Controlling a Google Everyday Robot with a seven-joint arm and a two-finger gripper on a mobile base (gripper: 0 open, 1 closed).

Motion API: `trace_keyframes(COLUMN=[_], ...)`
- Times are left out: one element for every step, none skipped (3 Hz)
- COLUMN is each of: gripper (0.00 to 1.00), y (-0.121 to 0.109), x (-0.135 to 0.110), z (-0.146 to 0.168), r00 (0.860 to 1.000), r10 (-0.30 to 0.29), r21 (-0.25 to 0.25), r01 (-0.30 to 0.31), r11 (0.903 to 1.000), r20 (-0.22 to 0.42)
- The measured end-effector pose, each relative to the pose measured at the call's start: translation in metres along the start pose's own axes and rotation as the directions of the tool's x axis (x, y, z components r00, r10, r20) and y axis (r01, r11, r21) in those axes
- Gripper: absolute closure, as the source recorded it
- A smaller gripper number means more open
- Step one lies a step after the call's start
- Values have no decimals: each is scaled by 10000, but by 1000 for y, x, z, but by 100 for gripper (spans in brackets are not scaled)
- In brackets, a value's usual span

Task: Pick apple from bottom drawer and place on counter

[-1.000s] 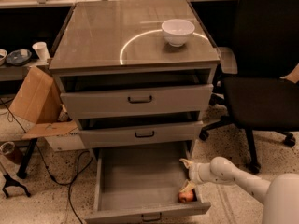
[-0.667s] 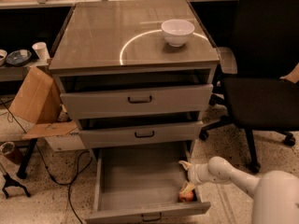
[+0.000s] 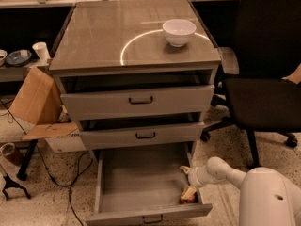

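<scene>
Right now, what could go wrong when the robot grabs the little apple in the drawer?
The small reddish-orange apple sits in the front right corner of the long grey bottom drawer. The white arm holds its gripper just above it and might bump the drawer or nudge the fruit away.
The two grey upper drawers stick out slightly; a rising arm could knock them.
A white bowl stands on the glossy grey-brown counter, so a careless placement might hit it.

The arm (image 3: 225,174) is smooth, glossy white, a rounded tube with a ball-like joint, widening into a bulbous white shell (image 3: 269,197). Its pale cream gripper (image 3: 188,181) sits below the counter (image 3: 117,36)'s front right corner.
</scene>
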State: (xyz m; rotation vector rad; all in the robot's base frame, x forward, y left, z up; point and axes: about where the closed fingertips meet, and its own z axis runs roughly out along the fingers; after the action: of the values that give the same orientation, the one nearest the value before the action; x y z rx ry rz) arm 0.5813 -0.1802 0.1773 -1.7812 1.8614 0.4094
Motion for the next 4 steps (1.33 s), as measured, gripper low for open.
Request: trace_keyframes(gripper=[13,12,13,13], y=[6,6,1,-6], x=[7,5,2,-1], z=[-4,-11,-14,-10], r00=[9989,9962,9925,9870], r10=[192,256,328,383], r21=[-315,-451,-511,-625], r01=[-206,-294,-391,-486], r11=[9993,9985,9979,9969], r20=[-424,-830,-1181,-1561])
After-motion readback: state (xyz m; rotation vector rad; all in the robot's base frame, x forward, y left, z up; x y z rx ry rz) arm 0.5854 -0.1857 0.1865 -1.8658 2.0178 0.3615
